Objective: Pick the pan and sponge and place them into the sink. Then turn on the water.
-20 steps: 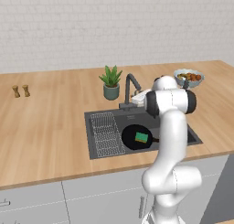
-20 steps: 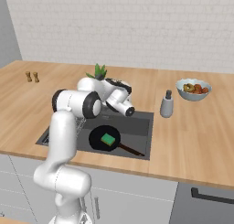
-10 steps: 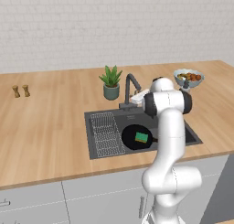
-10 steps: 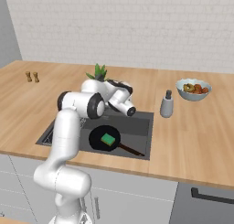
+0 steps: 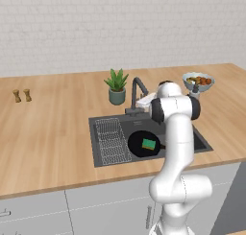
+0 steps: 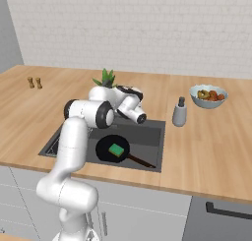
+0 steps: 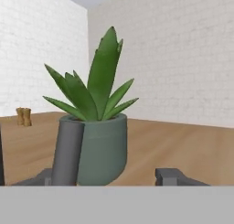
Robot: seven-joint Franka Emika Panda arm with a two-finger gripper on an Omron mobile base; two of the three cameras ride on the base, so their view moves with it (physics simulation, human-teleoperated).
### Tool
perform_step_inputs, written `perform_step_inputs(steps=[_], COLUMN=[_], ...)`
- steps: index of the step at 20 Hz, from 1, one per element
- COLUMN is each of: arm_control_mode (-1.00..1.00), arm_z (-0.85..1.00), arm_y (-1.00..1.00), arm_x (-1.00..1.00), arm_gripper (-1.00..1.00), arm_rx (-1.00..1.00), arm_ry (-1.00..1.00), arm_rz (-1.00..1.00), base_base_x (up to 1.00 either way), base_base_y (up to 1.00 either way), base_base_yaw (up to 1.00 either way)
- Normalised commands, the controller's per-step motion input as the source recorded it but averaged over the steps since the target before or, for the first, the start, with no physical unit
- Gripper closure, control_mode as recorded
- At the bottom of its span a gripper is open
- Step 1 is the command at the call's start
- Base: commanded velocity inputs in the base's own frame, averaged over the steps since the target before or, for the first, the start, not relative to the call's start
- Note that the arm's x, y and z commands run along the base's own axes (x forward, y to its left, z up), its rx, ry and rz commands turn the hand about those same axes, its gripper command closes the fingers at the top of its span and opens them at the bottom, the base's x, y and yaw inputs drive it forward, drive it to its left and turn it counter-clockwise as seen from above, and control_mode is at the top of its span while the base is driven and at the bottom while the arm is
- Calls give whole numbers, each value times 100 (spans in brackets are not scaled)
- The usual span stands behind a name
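I see potted plant on wooden counter near back wall; two small brown shakers side by side far left; fruit bowl far right; grey dispenser bottle upright between, nearer front; white brick wall behind

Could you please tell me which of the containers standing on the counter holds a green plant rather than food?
The grey-green pot just behind the sink's back left corner; spiky leaves rise from it, whereas the bowl far right holds fruit.

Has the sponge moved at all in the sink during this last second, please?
No. The sponge lies on the pan, same spot relative to the sink rim.
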Motion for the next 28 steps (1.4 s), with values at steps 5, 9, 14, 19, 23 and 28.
perform_step_inputs(steps=[5,9,14,19,23,28], arm_control_mode=[-100,-100,-100,-100,-100,-100], arm_z=[0,0,-3,-9,-16,-26], arm_y=[-21,-76,-99,-100,-100,-100], arm_x=[17,0,0,0,0,0], arm_gripper=[100,100,100,100,100,100], arm_rx=[0,4,9,9,3,0], arm_ry=[1,0,0,0,2,5], arm_rz=[-5,-4,-2,-2,-3,-2], base_base_x=[0,0,0,0,0,0], base_base_y=[0,0,0,0,0,0], base_base_yaw=[0,0,0,0,0,0])
